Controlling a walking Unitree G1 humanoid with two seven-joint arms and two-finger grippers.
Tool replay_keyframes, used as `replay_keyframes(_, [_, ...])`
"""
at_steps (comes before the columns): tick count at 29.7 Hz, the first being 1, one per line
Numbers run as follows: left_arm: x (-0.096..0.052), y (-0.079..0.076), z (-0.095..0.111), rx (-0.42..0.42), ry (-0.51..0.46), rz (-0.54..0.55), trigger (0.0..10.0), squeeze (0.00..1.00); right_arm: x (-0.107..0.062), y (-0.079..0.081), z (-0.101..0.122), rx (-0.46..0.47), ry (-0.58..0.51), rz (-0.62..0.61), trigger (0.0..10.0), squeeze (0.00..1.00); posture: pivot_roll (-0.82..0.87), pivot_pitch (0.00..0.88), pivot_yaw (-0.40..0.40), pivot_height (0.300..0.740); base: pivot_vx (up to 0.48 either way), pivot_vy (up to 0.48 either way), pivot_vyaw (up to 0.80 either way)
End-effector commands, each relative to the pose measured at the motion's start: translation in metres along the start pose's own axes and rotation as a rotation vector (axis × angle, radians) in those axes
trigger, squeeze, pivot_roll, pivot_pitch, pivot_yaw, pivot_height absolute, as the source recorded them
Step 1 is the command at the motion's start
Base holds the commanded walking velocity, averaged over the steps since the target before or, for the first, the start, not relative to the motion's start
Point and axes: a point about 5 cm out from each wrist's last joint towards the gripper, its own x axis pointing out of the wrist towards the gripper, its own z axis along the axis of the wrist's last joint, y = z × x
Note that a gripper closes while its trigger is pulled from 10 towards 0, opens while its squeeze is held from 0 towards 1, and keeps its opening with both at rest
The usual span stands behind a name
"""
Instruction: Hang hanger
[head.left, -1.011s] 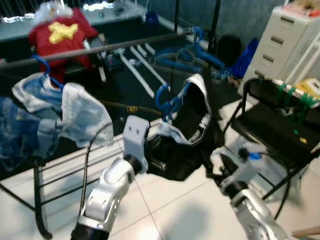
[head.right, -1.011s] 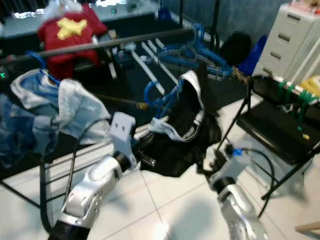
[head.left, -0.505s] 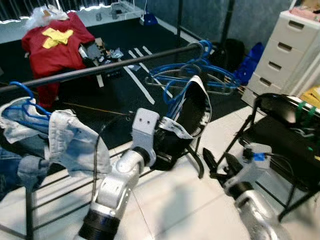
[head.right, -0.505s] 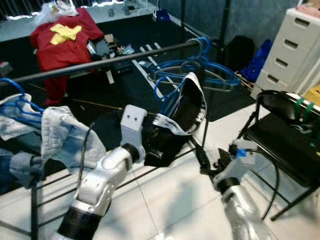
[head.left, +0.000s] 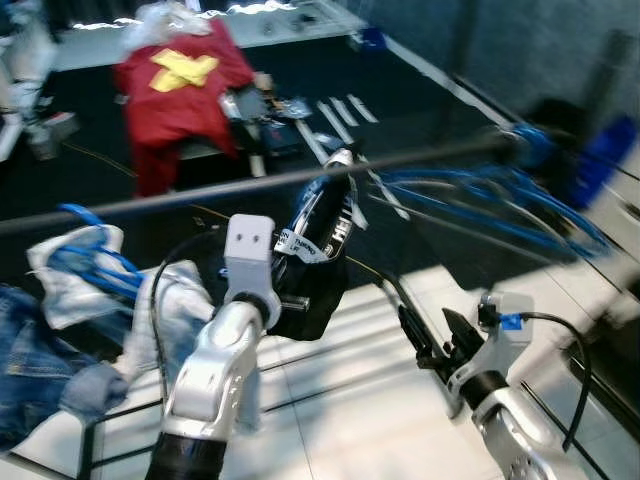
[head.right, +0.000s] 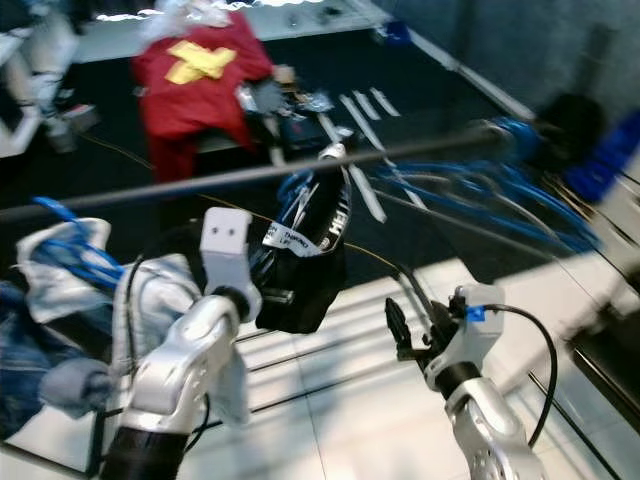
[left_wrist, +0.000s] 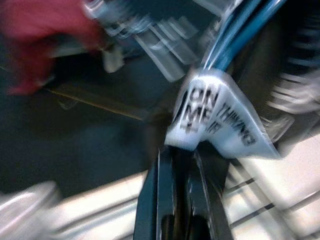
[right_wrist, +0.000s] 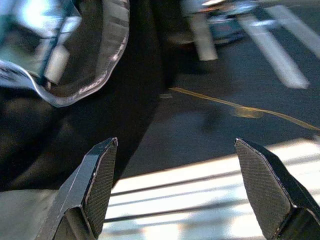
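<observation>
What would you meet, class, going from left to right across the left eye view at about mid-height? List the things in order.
Denim garment → pale garment on blue hangers → left claw shut on the black garment on a blue hanger → right claw, open → empty blue hangers on the rail.

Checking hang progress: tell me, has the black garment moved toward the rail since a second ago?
Yes. The black garment, held by the left claw, moved roughly level toward the rail.

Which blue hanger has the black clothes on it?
The blue plastic hanger at the middle of the dark rail, held up by the left pincer. The blue hangers bunched at the rail's right end are bare.
</observation>
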Motion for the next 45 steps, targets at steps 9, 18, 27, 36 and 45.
replay_keyframes(9, [-0.049, 0.022, -0.003, 0.142, -0.066, -0.003, 10.0, 0.0, -0.007, -0.003, -0.006, 0.016, 0.045, 0.015, 10.0, 0.0, -0.03, 0.165, 0.021, 0.74, 0.0, 0.0, 0.45])
replay_keyframes(18, [-0.064, 0.008, 0.003, 0.153, -0.101, -0.096, 10.0, 0.0, -0.006, -0.004, -0.006, 0.024, 0.043, 0.018, 10.0, 0.0, -0.02, 0.164, 0.022, 0.74, 0.0, 0.0, 0.0])
replay_keyframes(27, [-0.068, -0.037, -0.018, 0.238, 0.015, -0.5, 10.0, 0.0, -0.005, -0.006, -0.005, 0.041, 0.03, -0.001, 10.0, 0.0, -0.04, 0.153, 0.035, 0.74, -0.049, 0.0, 0.0])
replay_keyframes(36, [-0.068, -0.035, -0.021, 0.229, 0.047, -0.495, 10.0, 0.0, -0.006, -0.006, -0.005, 0.044, 0.028, -0.004, 10.0, 0.0, -0.03, 0.155, 0.034, 0.74, -0.449, 0.0, 0.0])
replay_keyframes(45, [-0.067, -0.039, -0.018, 0.236, 0.037, -0.532, 10.0, 0.0, -0.005, -0.006, -0.005, 0.049, 0.031, -0.002, 10.0, 0.0, -0.03, 0.156, 0.031, 0.74, -0.431, 0.0, 0.0])
